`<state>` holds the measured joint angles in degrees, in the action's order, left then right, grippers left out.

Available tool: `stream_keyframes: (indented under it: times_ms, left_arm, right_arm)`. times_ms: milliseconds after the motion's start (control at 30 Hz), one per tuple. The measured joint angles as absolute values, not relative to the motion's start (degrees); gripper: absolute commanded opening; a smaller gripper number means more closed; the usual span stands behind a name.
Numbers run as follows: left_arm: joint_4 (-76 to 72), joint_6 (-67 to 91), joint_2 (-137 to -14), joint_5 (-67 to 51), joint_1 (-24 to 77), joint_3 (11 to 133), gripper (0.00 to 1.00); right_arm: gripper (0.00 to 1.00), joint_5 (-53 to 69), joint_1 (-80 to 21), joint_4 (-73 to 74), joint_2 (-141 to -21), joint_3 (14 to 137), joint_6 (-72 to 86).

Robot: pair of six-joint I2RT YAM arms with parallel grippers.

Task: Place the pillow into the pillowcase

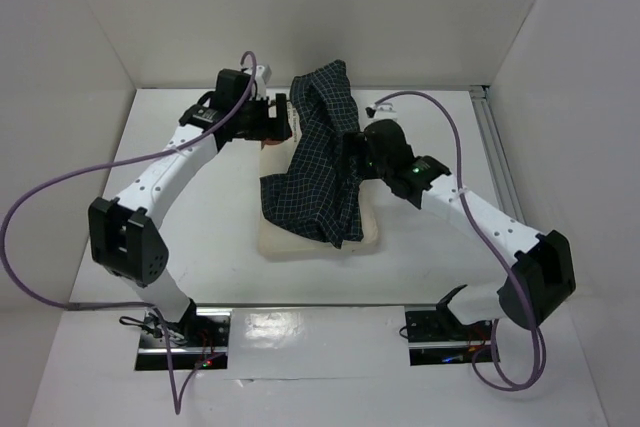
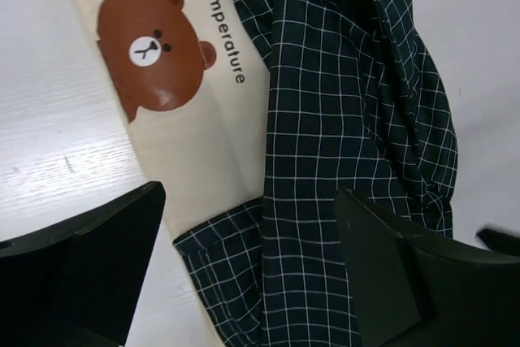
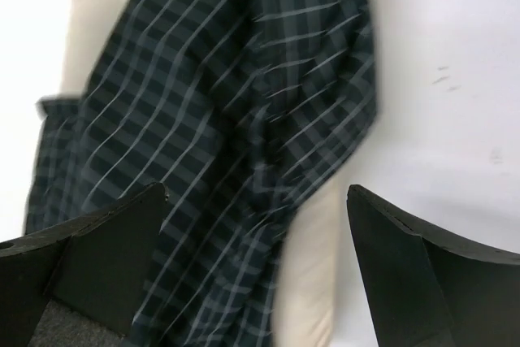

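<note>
Showing pillow flat on mid worktop, long axis near to far. Draped over it: rumpled pillowcase, bunched past the far end and running down to the near end. Cream bare along near edge and near corners in top view.

Left tool over far left part of pillow, just beside the bunched fabric. Jaws wide apart, clamped on nothing. Left wrist view: left tool looking down on pillow at left, pillowcase at right, hemmed edge lying on top of the cream. Bear print uncovered, black lettering beside it, partly cut off by top of frame. Dark fingers at both lower corners, nothing between.

Right tool above mid pillowcase, toward right side of pillow. Jaws wide apart too, gripping nothing. Right wrist view blurred: right tool over checked pillowcase, strip of pillow below its folds, bare worktop to the right. Contact with fabric: cannot tell from either wrist view.

Purple cables looping off both arms. White walls on three sides.
</note>
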<state>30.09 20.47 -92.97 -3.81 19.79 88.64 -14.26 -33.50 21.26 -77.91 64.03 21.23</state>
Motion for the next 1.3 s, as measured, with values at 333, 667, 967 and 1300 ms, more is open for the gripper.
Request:
stream_keyframes:
  times_ms: [333,667,967,1300]
  left_arm:
    - [30.4,23.9,-93.0,-9.5,14.7,71.9,0.97]
    - [25.6,27.6,-92.5,-18.9,13.0,62.2,0.17]
    - [29.2,27.2,-92.4,-23.1,12.7,68.3,0.00]
    - [30.7,26.6,-89.1,-24.8,10.1,79.4,0.66]
  right_arm:
    - [1.00,-7.3,-45.2,25.0,-76.3,61.3,24.2]
    - [0.12,-5.1,-50.3,24.7,-80.5,61.3,27.2]
    - [0.00,-10.7,-50.3,27.1,-80.9,64.8,25.7]
    - [0.00,-21.0,-46.2,28.5,-80.4,77.8,18.5]
